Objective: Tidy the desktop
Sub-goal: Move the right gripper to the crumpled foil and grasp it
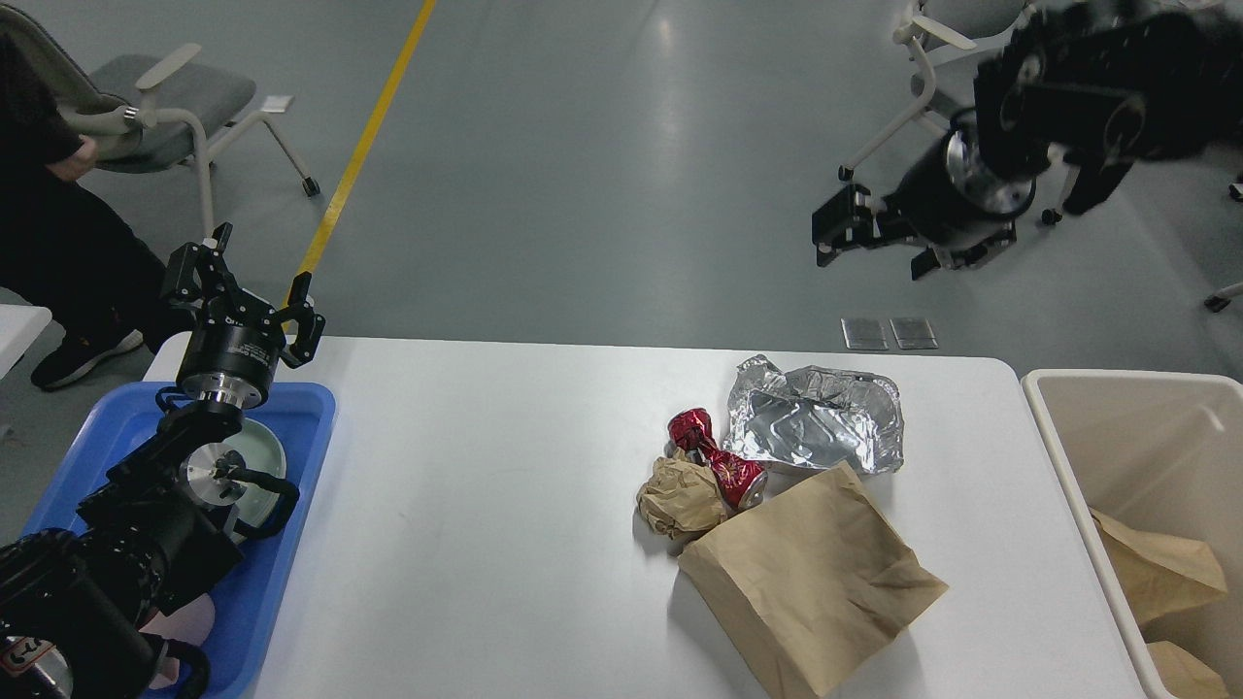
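Observation:
The white desktop carries a cluster of litter right of centre: a crumpled foil tray, a crushed red can, a brown paper ball and a flat brown paper bag. My left gripper stands open and empty above the far left corner, over the blue tray. My right gripper hangs open and empty in the air beyond the table's far edge, above and behind the foil tray, slightly blurred.
A beige bin stands off the right end with brown paper inside. The blue tray holds a pale plate, partly hidden by my left arm. Chairs and a person are on the floor behind.

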`<state>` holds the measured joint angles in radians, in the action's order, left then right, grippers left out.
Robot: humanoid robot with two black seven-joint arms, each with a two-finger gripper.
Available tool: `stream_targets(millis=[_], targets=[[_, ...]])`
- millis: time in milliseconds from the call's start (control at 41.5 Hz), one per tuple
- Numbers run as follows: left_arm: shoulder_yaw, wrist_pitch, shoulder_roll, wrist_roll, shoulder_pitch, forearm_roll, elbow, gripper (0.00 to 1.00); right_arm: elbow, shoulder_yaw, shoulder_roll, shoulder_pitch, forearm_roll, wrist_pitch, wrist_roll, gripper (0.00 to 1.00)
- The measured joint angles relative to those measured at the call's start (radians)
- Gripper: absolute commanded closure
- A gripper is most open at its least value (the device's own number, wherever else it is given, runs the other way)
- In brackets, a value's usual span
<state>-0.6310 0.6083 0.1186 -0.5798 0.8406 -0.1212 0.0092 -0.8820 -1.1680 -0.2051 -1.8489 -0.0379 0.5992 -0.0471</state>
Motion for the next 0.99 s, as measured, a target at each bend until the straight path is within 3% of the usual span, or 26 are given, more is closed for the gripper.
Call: stream_targets(millis=[217,314,434,700,772,820,989], targets=[[-0.001,0.0,0.0,0.0,0.0,0.0,0.0,0.03,0.233,0.007,0.005,0.446,0.001,-0.286,0.001,0.0],[-0.001,0.0,0.0,0.0,0.0,0.0,0.0,0.03,0.288,0.021,0.017,0.538,0.001,-0.349,0.001,0.0],[-0.001,0.0,0.0,0.0,0.0,0.0,0.0,0.03,0.374,0.05,0.05,0.662,0.001,-0.405,0.002,0.0],[-0.001,0.0,0.0,0.0,0.0,0.0,0.0,0.03,0.431,0.104,0.08,0.751,0.001,-0.418,0.001,0.0],[-0.001,0.0,0.0,0.0,0.0,0.0,0.0,0.03,0.45,0.133,0.089,0.781,0.001,-0.435,0.001,0.04],[-0.001,0.0,0.0,0.0,0.0,0.0,0.0,0.03,0.462,0.142,0.091,0.79,0.001,-0.444,0.001,0.13],[-0.001,0.0,0.0,0.0,0.0,0.0,0.0,0.03,0.474,0.152,0.094,0.806,0.002,-0.453,0.005,0.78]])
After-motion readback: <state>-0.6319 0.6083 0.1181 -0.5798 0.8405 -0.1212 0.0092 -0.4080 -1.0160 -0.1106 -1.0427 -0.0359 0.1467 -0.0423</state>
